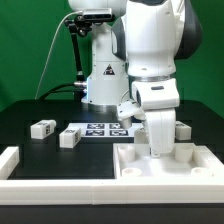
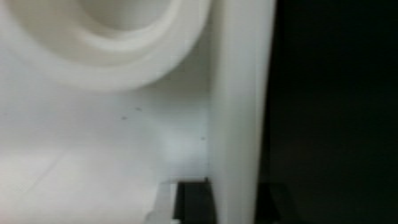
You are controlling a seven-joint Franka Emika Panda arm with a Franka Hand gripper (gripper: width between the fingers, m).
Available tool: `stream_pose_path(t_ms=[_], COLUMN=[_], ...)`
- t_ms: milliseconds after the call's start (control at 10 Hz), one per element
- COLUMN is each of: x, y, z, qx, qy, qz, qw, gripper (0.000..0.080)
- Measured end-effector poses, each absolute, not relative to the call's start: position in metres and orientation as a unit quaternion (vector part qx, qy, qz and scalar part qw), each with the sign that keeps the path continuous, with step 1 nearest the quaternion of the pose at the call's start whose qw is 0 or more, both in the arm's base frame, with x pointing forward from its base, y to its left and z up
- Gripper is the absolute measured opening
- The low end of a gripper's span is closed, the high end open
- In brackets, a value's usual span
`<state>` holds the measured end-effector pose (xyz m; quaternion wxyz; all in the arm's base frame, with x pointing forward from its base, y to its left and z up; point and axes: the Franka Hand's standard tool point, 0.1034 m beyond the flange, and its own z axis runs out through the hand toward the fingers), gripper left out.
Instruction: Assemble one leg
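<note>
1. Hovering low over the panel [image 1: 135,168], the claw [image 1: 160,150] is pointing straight down; it is gripping something thin.
2. One leg [image 1: 42,127] and another leg [image 1: 69,137] are lying on the counter [image 1: 25,150] at the exterior view's left, beside the marker board [image 1: 100,129].
3. A third leg [image 1: 182,128] is sitting just beside the claw, toward the exterior view's right.
</note>
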<state>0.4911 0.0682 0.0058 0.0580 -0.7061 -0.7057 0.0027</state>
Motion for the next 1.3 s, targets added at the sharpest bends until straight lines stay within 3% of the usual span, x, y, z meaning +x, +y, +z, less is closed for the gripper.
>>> stream_pose_path(t_ms=[200, 300, 400, 600, 700, 800, 1300], x=[0.491, 0.4907, 0.4912, 0.4928, 0.4936, 0.494, 0.4944], y=[0.0679, 0.0677, 0.0674, 0.0672, 0.0671, 0.067, 0.0666], z=[0.0059, 0.0054, 0.0057, 0.0069, 0.0073, 0.0075, 0.0077], qx=[-0.706, -0.706, -0.706, -0.707, -0.707, -0.707, -0.707], qy=[-0.706, -0.706, -0.705, -0.705, -0.705, -0.705, -0.705], qz=[0.005, 0.005, 0.005, 0.003, 0.002, 0.002, 0.001], qw=[0.059, 0.06, 0.06, 0.058, 0.057, 0.057, 0.056], gripper=[0.0057, 0.0122, 0.0122, 0.0494, 0.0494, 0.0618, 0.0649])
